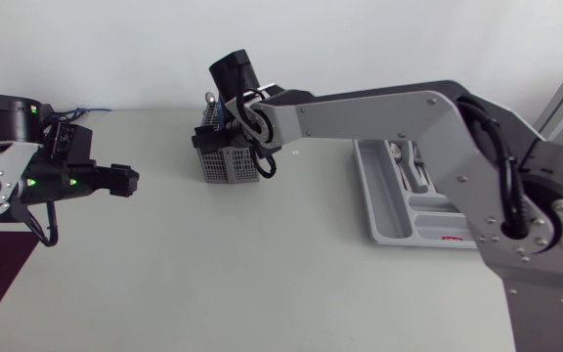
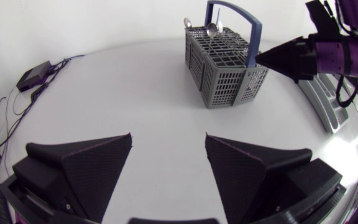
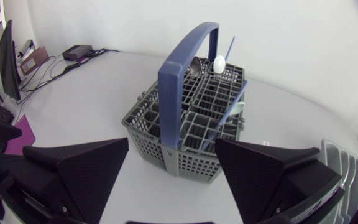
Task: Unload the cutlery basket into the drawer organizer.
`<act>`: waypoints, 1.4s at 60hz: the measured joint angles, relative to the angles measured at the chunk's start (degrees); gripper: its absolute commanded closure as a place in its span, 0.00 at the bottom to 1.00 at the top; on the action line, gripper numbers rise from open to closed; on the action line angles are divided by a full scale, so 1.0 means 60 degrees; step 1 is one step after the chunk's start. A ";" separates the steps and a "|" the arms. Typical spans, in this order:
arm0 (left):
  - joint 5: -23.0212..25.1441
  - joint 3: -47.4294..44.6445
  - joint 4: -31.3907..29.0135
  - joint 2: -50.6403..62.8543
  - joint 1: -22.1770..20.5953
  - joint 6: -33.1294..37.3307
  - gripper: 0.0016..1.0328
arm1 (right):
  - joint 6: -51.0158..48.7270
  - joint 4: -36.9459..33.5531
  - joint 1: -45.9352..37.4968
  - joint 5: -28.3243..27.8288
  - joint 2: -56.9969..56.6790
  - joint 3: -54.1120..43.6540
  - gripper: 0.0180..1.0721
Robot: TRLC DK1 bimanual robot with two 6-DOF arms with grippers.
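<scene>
From above: cutlery basket (image 1: 228, 156) mid-table, drawer organizer (image 1: 399, 210) well apart, holding some cutlery (image 1: 411, 161) (partly unloaded, seemingly).
Left wrist: left gripper (image 2: 168, 155) spread, empty, far from basket.
Right wrist: right gripper (image 3: 173, 168) agape just before basket, grasping nothing; spoons (image 3: 219, 62) left inside.

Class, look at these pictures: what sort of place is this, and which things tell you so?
Probably a robotics lab bench, not a kitchen: a plain pale table, a left arm and right arm over it, and a cutlery basket and a drawer organizer as props.
</scene>
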 measured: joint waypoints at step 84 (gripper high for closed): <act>0.0000 -0.0412 0.0346 -0.0601 -0.0328 0.0251 0.10 | -0.0874 0.1239 0.0328 -0.0856 -0.6007 -0.8357 0.76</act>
